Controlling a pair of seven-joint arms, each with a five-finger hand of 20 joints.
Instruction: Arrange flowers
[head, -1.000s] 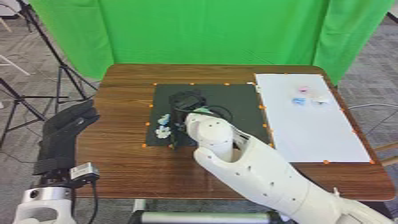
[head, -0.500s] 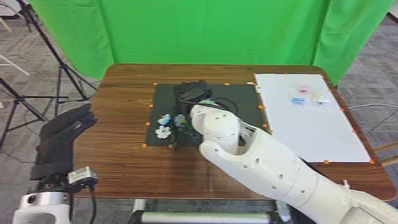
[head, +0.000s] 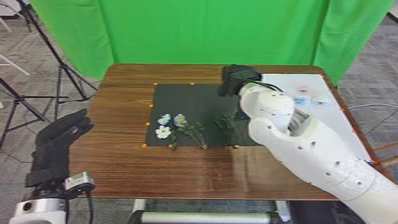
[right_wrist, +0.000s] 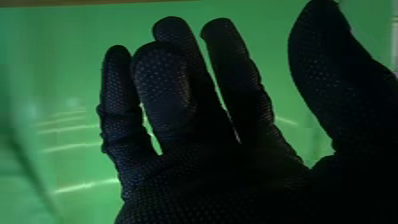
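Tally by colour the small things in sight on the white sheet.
Pink thing: 1
Blue thing: 1
Whitish thing: 1
Total: 3

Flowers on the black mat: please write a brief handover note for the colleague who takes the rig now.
Left hand: open, at the table's left side.
Right hand: open, empty, by the mat's far right corner.
Things: white flower, blue flower and green stems on the black mat; pink piece and blue piece on white sheet.
Done: flowers laid on mat.
Left: probably the sheet's pieces; final layout unknown.
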